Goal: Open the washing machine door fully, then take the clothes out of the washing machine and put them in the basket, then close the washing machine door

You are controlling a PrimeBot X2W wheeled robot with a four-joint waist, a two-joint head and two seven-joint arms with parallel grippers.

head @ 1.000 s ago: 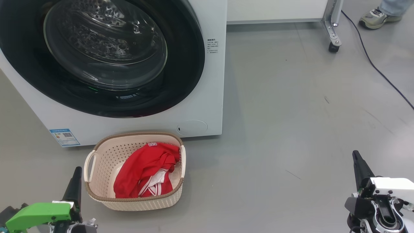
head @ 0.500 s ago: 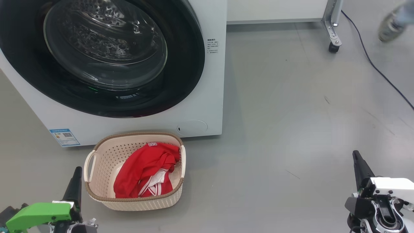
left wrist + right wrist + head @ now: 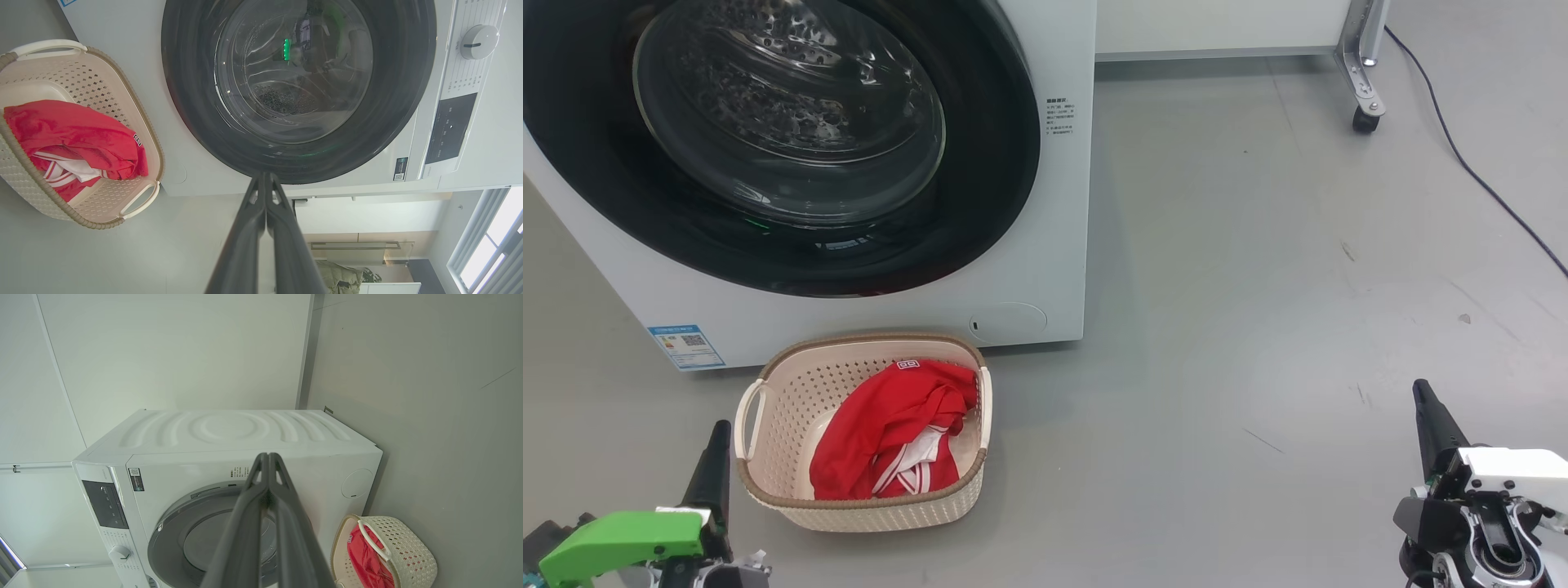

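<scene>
The washing machine (image 3: 1045, 245) stands at upper left with its black-rimmed glass door (image 3: 788, 114) lying flush against the front. On the floor before it sits the cream basket (image 3: 862, 510), holding the red clothes (image 3: 890, 433) with white trim. My left gripper (image 3: 713, 461) rests at lower left, just left of the basket, its fingers (image 3: 265, 220) pressed together and empty. At lower right, far from the basket, my right gripper (image 3: 1425, 412) is shut too, its fingers (image 3: 267, 490) closed on nothing. The door (image 3: 298, 81) and basket (image 3: 143, 118) also appear in the left wrist view.
Grey floor spreads to the right of the machine. A metal frame leg on a caster (image 3: 1364, 118) stands at upper right, and a dark cable (image 3: 1478, 175) runs across the floor beside it. The machine's dial and control panel (image 3: 476, 41) face the left wrist camera.
A person's foot at the upper right has left the view. Both grippers, the basket and the door stay where they were.
</scene>
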